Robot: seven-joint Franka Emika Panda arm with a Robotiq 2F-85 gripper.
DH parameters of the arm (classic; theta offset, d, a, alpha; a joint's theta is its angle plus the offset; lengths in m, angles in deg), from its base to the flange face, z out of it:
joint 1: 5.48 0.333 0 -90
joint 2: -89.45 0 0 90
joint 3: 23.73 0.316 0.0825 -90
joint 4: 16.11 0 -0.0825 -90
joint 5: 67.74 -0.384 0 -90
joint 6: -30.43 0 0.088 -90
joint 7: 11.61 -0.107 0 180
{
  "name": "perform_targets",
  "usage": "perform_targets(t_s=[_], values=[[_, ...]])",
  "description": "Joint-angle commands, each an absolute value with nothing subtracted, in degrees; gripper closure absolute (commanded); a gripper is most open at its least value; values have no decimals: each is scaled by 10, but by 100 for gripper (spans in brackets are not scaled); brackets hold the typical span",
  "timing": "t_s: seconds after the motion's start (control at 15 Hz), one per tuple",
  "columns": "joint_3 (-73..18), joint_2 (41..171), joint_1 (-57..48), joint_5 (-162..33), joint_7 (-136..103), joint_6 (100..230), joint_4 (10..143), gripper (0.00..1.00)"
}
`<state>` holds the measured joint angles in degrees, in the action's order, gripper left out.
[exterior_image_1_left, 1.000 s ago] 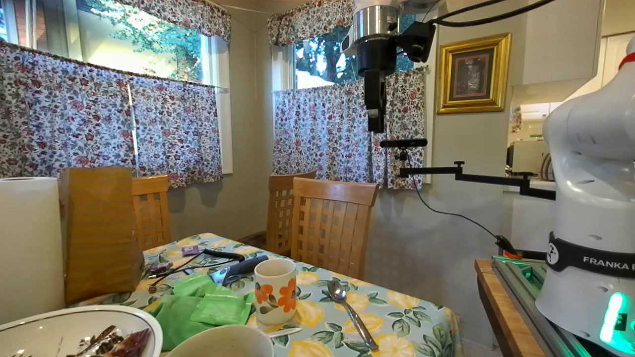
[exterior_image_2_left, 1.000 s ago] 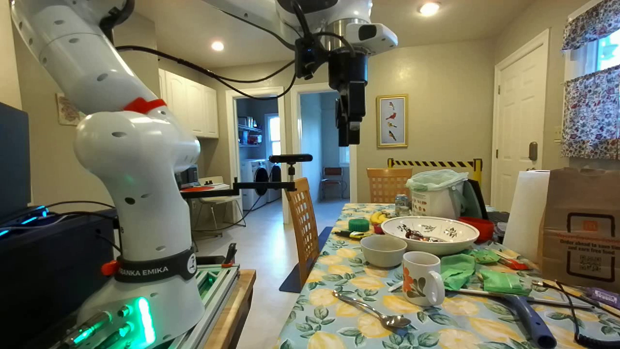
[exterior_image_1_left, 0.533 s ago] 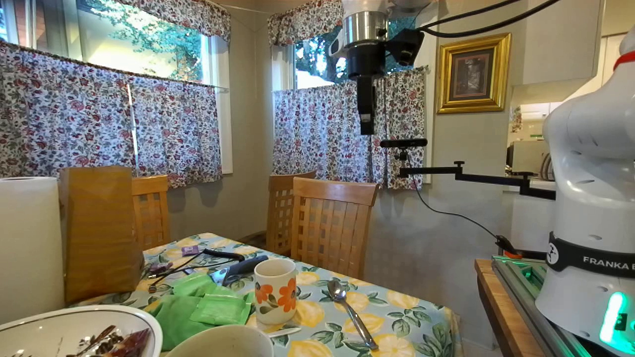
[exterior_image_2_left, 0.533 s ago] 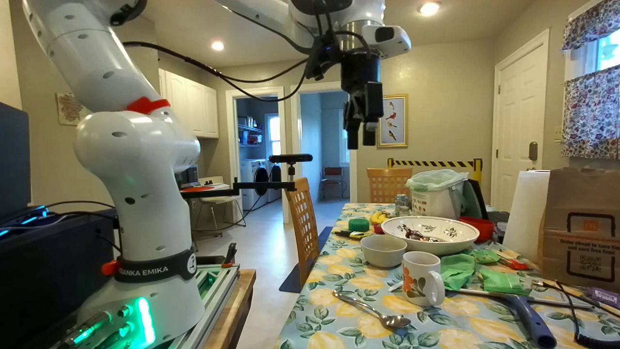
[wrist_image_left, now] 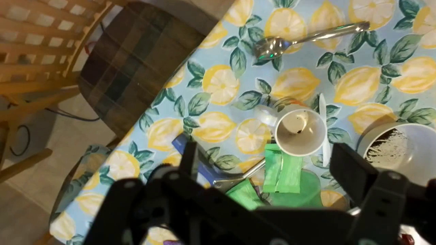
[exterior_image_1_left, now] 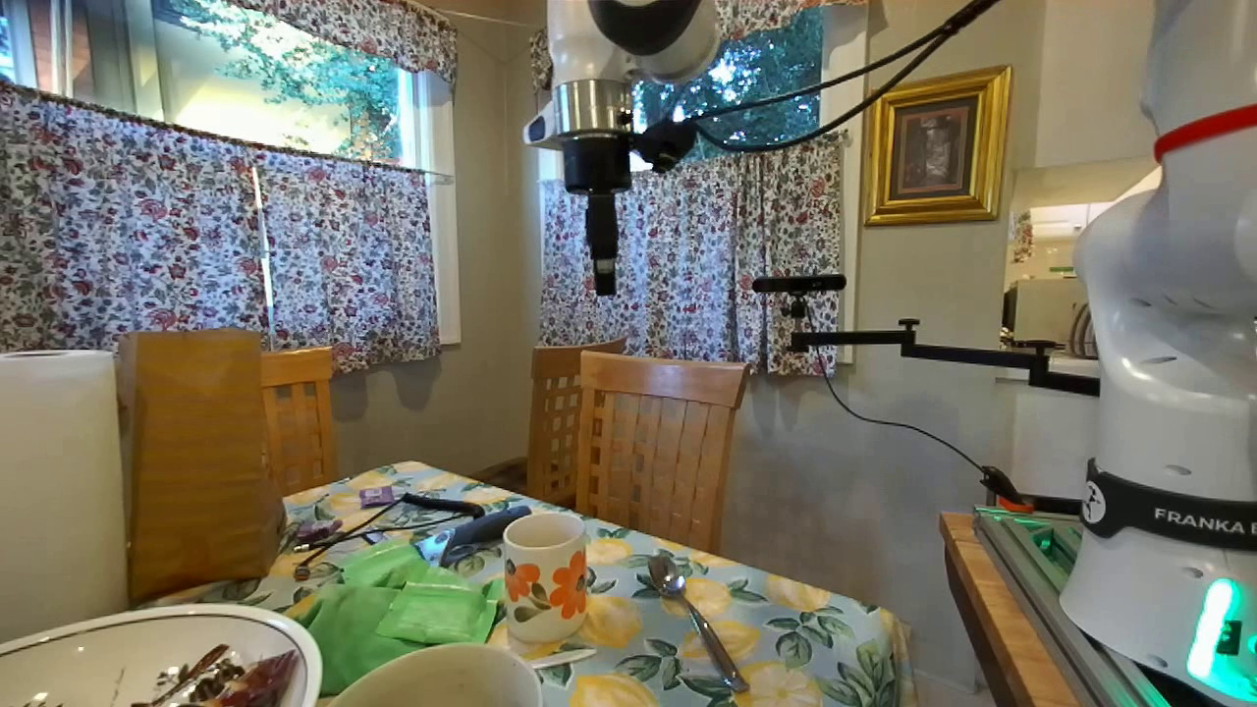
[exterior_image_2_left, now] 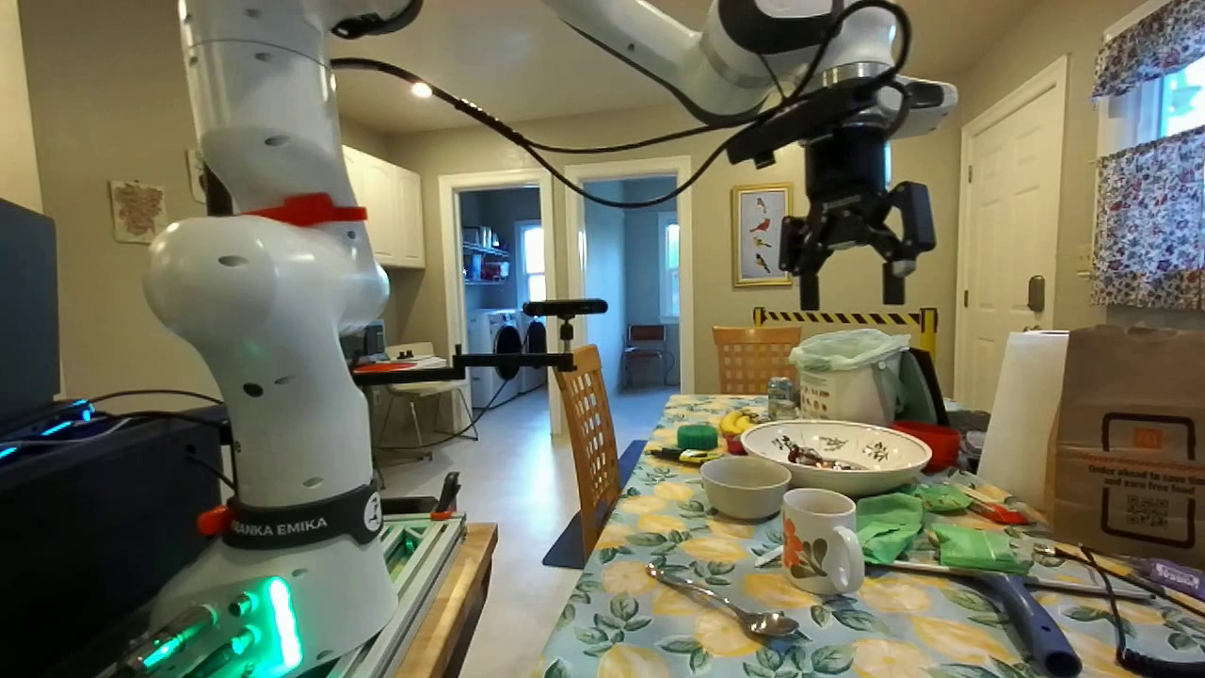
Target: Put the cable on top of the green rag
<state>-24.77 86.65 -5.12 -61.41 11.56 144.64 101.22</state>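
Note:
The black cable (exterior_image_1_left: 444, 505) lies on the flowered tablecloth near the far corner. In an exterior view the cable (exterior_image_2_left: 1100, 573) runs down to a coiled part at the frame's lower right edge. In the wrist view it is mostly hidden behind the gripper. The green rag (exterior_image_1_left: 344, 628) lies flat beside the mug, partly covered by a lighter green packet (exterior_image_1_left: 437, 611). The rag (wrist_image_left: 308, 190) also shows between the fingers in the wrist view. My gripper (exterior_image_2_left: 851, 290) is open and empty, pointing down high above the table. It also shows edge-on (exterior_image_1_left: 606, 285).
A flowered mug (exterior_image_1_left: 545, 579) stands beside the rag. A small bowl (exterior_image_2_left: 744, 497) and a large bowl (exterior_image_2_left: 838, 484) stand near it. A spoon (exterior_image_2_left: 711, 595) and a blue-handled tool (exterior_image_2_left: 1036, 626) lie on the table. A paper bag (exterior_image_1_left: 201, 471) and a paper towel roll (exterior_image_1_left: 59, 491) stand upright.
The arm has moved out over the table and a little lower, and the wrist has turned. The finger gap now shows much wider. The cable, rag and other table things have not moved.

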Motion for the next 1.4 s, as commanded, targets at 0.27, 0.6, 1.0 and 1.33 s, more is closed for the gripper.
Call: perform_targets(t_s=[0.27,0.6,1.0,1.33], values=[[-226,994,-51,-571,172,1450,860,0],[-225,1031,-54,-567,178,1445,812,0],[-212,1108,-67,-639,201,1488,776,0],[-218,1217,-72,-612,177,1572,712,0]])
